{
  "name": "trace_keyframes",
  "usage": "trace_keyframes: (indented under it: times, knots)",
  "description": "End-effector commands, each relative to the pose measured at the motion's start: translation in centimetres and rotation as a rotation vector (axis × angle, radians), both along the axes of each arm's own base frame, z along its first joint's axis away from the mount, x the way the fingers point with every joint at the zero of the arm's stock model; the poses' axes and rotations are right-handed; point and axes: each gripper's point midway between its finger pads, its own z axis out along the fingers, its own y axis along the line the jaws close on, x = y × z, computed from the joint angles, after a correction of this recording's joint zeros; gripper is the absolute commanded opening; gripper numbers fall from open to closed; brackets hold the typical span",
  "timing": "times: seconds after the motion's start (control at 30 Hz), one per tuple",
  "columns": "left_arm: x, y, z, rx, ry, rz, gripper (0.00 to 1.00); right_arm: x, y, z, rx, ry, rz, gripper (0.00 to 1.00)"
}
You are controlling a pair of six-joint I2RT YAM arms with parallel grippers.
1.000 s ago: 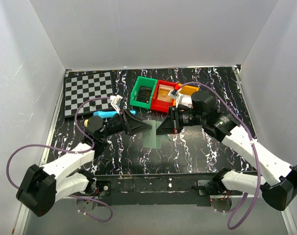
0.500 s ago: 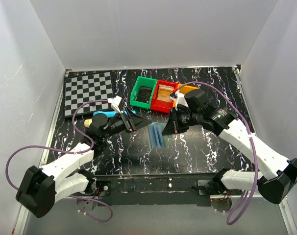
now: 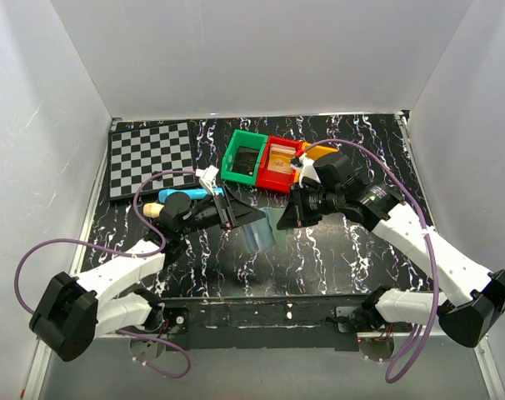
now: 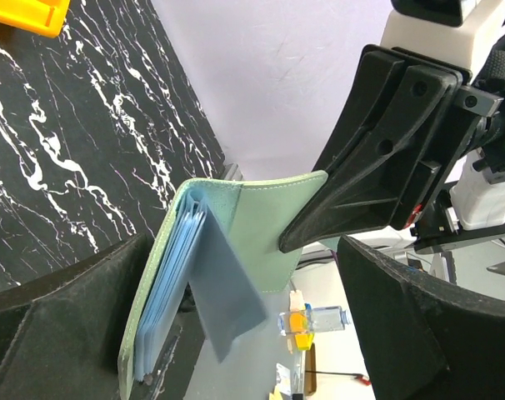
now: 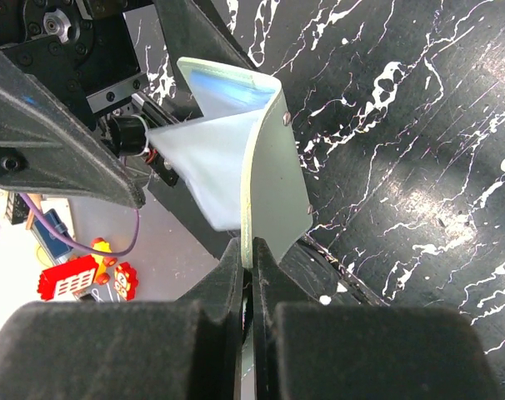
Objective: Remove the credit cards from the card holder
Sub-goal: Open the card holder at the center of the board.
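The left pincer [image 3: 240, 217] has just released and stands wide; the card holder [image 5: 269, 158] now hangs between its fingers, clenched at one cover by the right pincer [image 5: 251, 250] alone. No credit cards seem out yet.

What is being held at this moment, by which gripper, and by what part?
The right gripper pinches the card holder by the edge of one green cover. The left gripper stands open, holding nothing.

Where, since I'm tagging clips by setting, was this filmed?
Probably a robot lab's test cell: white walls box in a marbled black table, a checkerboard lies at its far left corner, and a left arm and right arm are bolted at its near edge.
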Motion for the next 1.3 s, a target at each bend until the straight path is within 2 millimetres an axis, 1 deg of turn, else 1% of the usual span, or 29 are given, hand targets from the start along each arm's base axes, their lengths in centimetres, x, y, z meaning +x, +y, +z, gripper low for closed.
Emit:
trace_keyframes:
  times: [0.0, 0.17, 0.3, 0.33, 0.43, 0.67, 0.73, 0.83, 0.87, 0.97, 1.0, 1.1, 1.2, 1.27]
  knots:
    - [-0.5, 0.1, 2.1, -0.028, -0.069, -0.008, 0.95, 0.2, 0.6, 1.5, 0.06, -0.037, 0.0, 0.01]
    - [-1.0, 0.3, 2.8, -0.033, -0.097, -0.017, 0.88, 0.1, 1.0, 1.5, 0.104, -0.009, -0.007, 0.01]
    - [-1.7, 0.8, 3.5, -0.043, -0.124, -0.015, 0.85, 0.4, 1.1, 2.0, 0.207, 0.043, -0.016, 0.01]
    - [-1.9, 0.9, 3.9, -0.048, -0.142, -0.013, 0.85, 0.4, 1.1, 2.2, 0.231, 0.053, -0.016, 0.01]
    - [-2.2, 1.3, 4.3, -0.035, -0.175, -0.002, 0.81, 0.6, 1.1, 2.6, 0.279, 0.069, -0.016, 0.01]
    - [-2.1, 1.7, 4.0, 0.002, -0.199, 0.015, 0.75, 0.6, 1.4, 3.3, 0.312, 0.077, -0.006, 0.01]
    - [-2.1, 1.7, 3.8, 0.013, -0.203, 0.014, 0.71, 0.6, 1.5, 3.5, 0.327, 0.073, -0.002, 0.01]
    - [-2.1, 1.7, 3.8, 0.033, -0.217, 0.013, 0.54, 0.6, 1.7, 3.7, 0.361, 0.093, 0.002, 0.01]
    - [-2.1, 1.8, 4.0, 0.039, -0.23, 0.018, 0.53, 0.6, 1.7, 3.8, 0.375, 0.096, 0.004, 0.01]
    - [-2.3, 2.1, 4.2, 0.047, -0.253, 0.029, 0.53, 0.6, 1.9, 3.9, 0.401, 0.106, 0.01, 0.01]
    - [-2.3, 2.2, 4.5, 0.044, -0.266, 0.032, 0.54, 0.7, 1.9, 4.0, 0.408, 0.108, 0.012, 0.01]
    - [-2.5, 2.3, 4.5, 0.043, -0.269, 0.032, 0.56, 0.8, 1.9, 4.0, 0.42, 0.115, 0.013, 0.01]
    - [-2.5, 2.2, 4.4, 0.044, -0.268, 0.029, 0.55, 0.9, 1.8, 4.0, 0.432, 0.121, 0.009, 0.01]
    - [-2.5, 2.3, 4.1, 0.049, -0.261, 0.033, 0.53, 0.8, 1.8, 4.1, 0.437, 0.121, 0.011, 0.01]
